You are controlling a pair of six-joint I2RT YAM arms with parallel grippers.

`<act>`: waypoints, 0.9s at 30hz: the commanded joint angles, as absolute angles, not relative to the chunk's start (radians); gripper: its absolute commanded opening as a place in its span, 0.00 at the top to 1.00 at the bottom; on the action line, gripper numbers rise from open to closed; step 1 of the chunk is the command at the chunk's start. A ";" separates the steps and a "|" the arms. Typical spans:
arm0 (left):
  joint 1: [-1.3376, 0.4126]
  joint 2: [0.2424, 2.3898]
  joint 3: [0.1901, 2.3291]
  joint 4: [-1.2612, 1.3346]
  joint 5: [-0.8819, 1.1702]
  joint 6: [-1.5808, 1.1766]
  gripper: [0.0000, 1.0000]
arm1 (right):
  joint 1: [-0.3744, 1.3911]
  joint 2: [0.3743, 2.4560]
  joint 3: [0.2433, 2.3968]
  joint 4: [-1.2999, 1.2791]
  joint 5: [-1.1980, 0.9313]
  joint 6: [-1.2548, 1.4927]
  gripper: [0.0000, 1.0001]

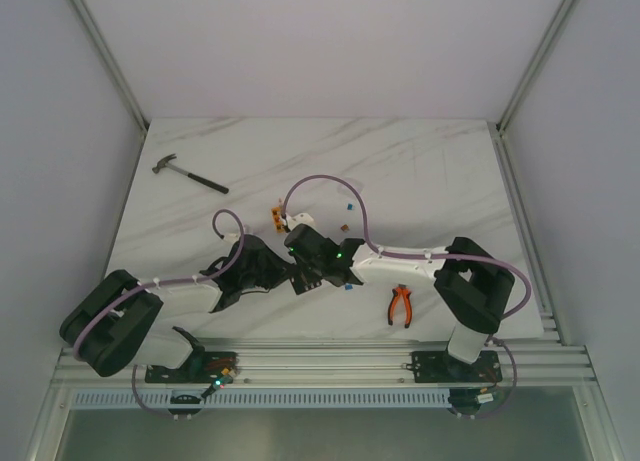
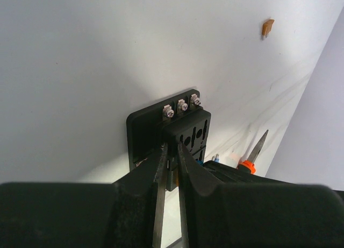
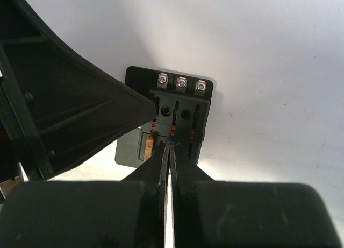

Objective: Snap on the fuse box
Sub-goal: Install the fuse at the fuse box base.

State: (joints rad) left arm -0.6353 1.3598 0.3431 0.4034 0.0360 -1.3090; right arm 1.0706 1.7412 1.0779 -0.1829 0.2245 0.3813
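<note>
The fuse box [image 2: 173,130] is seen flat on the table [image 1: 420,171], near its middle. Its near edge is pinched by the left gripper [image 2: 171,161]. The right gripper [image 3: 170,151] is pressed nearly closed at the slots, and whether anything is held cannot be told.

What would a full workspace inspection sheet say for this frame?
Surface: white marbled table, grey veins.
Job's things: fuse box on the table between both grippers, three screws along one edge.
Clutter: hammer, orange-handled pliers, small orange block, tiny loose pieces beside it.
Grippers: left gripper shut on the fuse box's edge; right gripper shut, tips at its slots.
Cables: lilac cables along both arms, one arcing above the work.
Surroundings: white walls, aluminium rail at the near edge.
</note>
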 commanded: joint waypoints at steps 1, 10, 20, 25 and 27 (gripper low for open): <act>-0.643 1.355 0.319 0.370 0.022 -1.321 0.78 | 1.073 1.790 1.068 -0.265 0.212 0.401 0.98; -0.643 1.358 0.316 0.367 0.020 -1.335 0.78 | 1.074 1.820 1.064 -0.314 0.166 0.384 1.00; -0.644 1.347 0.305 0.371 0.018 -1.358 0.79 | 1.073 1.830 1.066 -0.390 0.101 0.377 1.00; -0.653 1.338 0.298 0.375 0.016 -1.374 0.79 | 1.074 1.862 1.084 -0.422 0.084 0.380 1.00; -0.653 1.335 0.294 0.377 0.014 -1.377 0.79 | 1.074 1.881 1.092 -0.440 0.080 0.377 1.00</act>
State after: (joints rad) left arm -0.6430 1.3415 0.3218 0.4072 0.0216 -1.3590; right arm 1.0618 1.7725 1.1225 -0.2432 0.1871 0.3759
